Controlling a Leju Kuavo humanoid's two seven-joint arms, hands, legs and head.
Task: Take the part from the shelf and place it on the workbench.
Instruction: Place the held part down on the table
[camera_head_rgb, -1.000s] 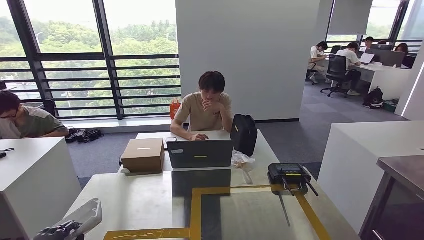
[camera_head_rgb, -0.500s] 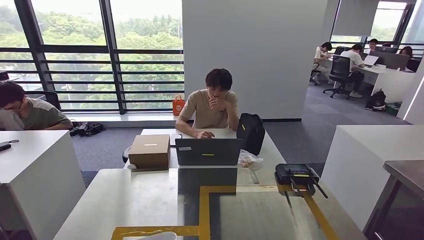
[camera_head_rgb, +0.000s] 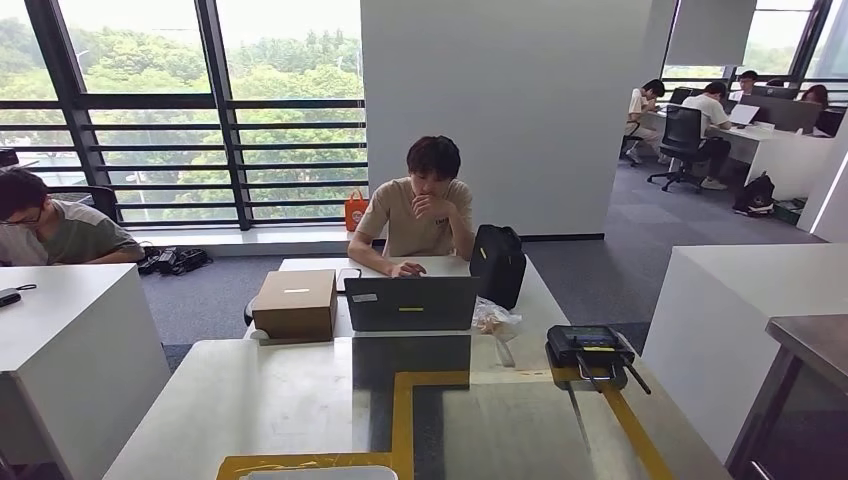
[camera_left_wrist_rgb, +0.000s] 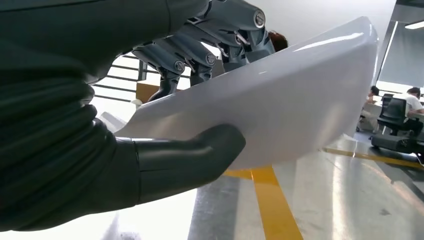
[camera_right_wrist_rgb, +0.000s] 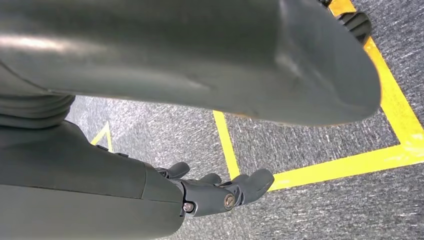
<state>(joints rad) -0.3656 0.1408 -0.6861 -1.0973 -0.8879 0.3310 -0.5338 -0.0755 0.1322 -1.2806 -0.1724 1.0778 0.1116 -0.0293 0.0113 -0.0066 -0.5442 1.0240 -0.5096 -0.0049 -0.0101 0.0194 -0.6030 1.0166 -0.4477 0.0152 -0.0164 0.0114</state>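
White part: a smooth white curved part (camera_left_wrist_rgb: 280, 105) is held in the left hand (camera_left_wrist_rgb: 150, 150), thumb (camera_left_wrist_rgb: 200, 152) under it and dark fingers (camera_left_wrist_rgb: 190, 60) over its upper edge.

Head view, workbench: the glossy workbench (camera_head_rgb: 260, 400) carries yellow tape lines (camera_head_rgb: 404, 420); a pale sliver of the part (camera_head_rgb: 320, 473) shows at 6 o'clock on the picture's edge.

Head view, far edge: at 12 o'clock a laptop (camera_head_rgb: 410, 303) stands open towards a seated person (camera_head_rgb: 420, 210); a cardboard box (camera_head_rgb: 295, 303) is at 11 o'clock, a black bag (camera_head_rgb: 497, 263) at 1 o'clock, a black controller (camera_head_rgb: 587, 347) at 2 o'clock.

Head view, sides: a white desk (camera_head_rgb: 60, 340) with another person (camera_head_rgb: 50, 225) at 9 o'clock; a white counter (camera_head_rgb: 740, 300) at 3 o'clock.

Left wrist view: the part hangs just above the workbench tape.

Right wrist view: the right hand (camera_right_wrist_rgb: 220, 192) hangs over grey carpet (camera_right_wrist_rgb: 325, 210) with yellow floor tape (camera_right_wrist_rgb: 350, 162), fingers loosely curled, holding nothing.
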